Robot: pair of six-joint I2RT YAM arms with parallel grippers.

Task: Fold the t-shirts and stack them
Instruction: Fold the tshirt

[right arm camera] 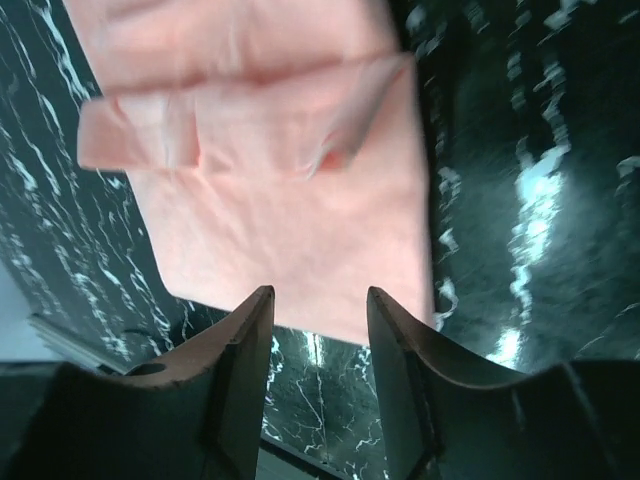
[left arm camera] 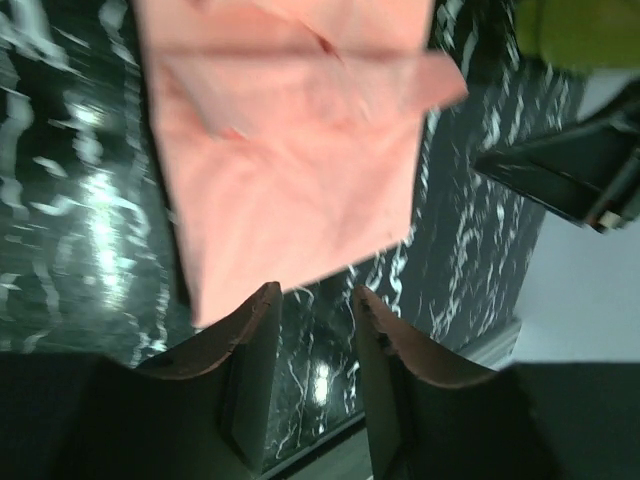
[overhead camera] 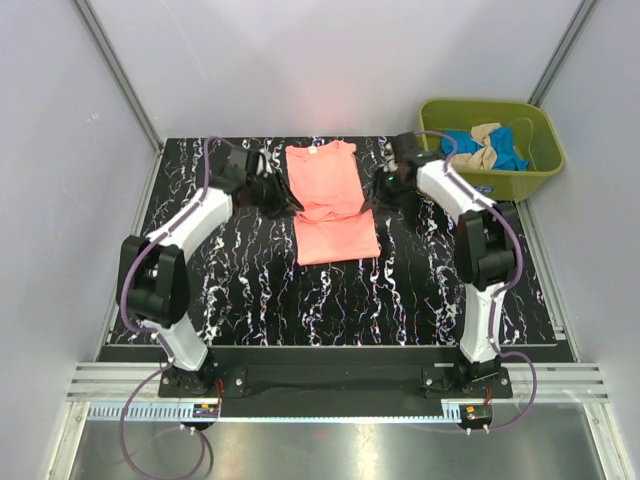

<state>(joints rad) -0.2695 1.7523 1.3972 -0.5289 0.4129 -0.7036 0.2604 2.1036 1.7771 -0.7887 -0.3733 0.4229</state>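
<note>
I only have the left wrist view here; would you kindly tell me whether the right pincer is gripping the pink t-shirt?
Observer: No, the right pincer is open with nothing in it.
Operator: Thanks. Are other shirts about?
Observer: Yes, a blue t-shirt and a beige t-shirt lie in the green tub.
Operator: How does the pink one lie?
Observer: The salmon-pink t-shirt is a long narrow strip, collar at the far end.

A salmon-pink t-shirt (overhead camera: 328, 200) is laid flat on the far middle of the black marbled table (overhead camera: 250, 290), collar at the far end, sides and sleeves turned in to form a long narrow strip, while a bright blue t-shirt (overhead camera: 512, 157) and a beige t-shirt (overhead camera: 482, 150) are bunched together in the green tub (overhead camera: 545, 125) at far right
</note>
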